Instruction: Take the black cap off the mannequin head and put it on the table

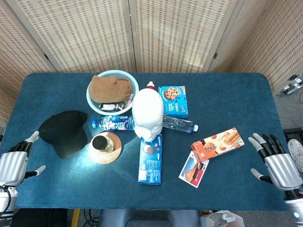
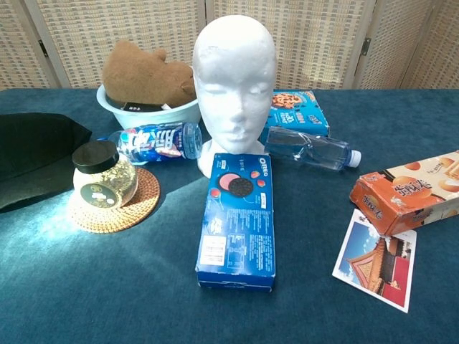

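Observation:
The black cap lies flat on the blue table at the left, also seen at the left edge of the chest view as the cap. The white mannequin head stands bare in the middle; the chest view shows the bare head face on. My left hand hovers open at the table's front left corner, apart from the cap. My right hand is open over the table's right edge, holding nothing. Neither hand shows in the chest view.
A pale bowl holds a brown plush. A lidded jar sits on a woven coaster beside a lying drink bottle. An Oreo box, water bottle, cookie box, orange biscuit box and postcard lie around the head.

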{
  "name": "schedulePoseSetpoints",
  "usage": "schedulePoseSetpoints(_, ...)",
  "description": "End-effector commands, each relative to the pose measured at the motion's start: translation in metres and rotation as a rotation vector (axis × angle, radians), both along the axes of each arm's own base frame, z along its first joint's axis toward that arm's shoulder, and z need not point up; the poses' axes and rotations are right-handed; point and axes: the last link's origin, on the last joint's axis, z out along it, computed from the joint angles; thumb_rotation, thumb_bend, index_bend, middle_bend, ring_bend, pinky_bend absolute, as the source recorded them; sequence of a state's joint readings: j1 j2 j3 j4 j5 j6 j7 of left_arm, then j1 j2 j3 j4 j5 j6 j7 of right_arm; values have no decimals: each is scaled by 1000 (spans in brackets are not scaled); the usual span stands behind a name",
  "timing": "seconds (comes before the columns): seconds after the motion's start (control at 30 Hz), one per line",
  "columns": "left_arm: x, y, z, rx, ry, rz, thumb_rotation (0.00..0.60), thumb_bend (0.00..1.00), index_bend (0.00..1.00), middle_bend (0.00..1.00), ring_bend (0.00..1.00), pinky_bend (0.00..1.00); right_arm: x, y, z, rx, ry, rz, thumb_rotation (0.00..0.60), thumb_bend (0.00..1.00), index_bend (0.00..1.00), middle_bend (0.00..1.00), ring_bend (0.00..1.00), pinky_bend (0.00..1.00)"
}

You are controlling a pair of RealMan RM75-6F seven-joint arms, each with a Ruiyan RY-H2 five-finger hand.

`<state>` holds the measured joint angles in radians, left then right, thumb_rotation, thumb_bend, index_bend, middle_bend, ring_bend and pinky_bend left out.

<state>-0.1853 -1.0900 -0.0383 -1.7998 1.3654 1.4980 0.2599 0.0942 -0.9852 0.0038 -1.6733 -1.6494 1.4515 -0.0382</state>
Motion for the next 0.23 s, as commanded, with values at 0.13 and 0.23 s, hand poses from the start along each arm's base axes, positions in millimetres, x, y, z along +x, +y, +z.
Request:
schedulePoseSetpoints(0.13, 1, -8, -5, -4, -6, 3, 600, 64, 87, 214, 236, 348, 3, -1, -2, 3, 1, 14, 600, 191, 115, 59, 0, 0)
schedulePoseSetpoints(0.23, 0, -12, -6, 0, -6, 2, 600, 64, 87, 214, 236, 348, 4, -1, -3, 3, -1, 15, 600, 191, 115, 58, 0, 0)
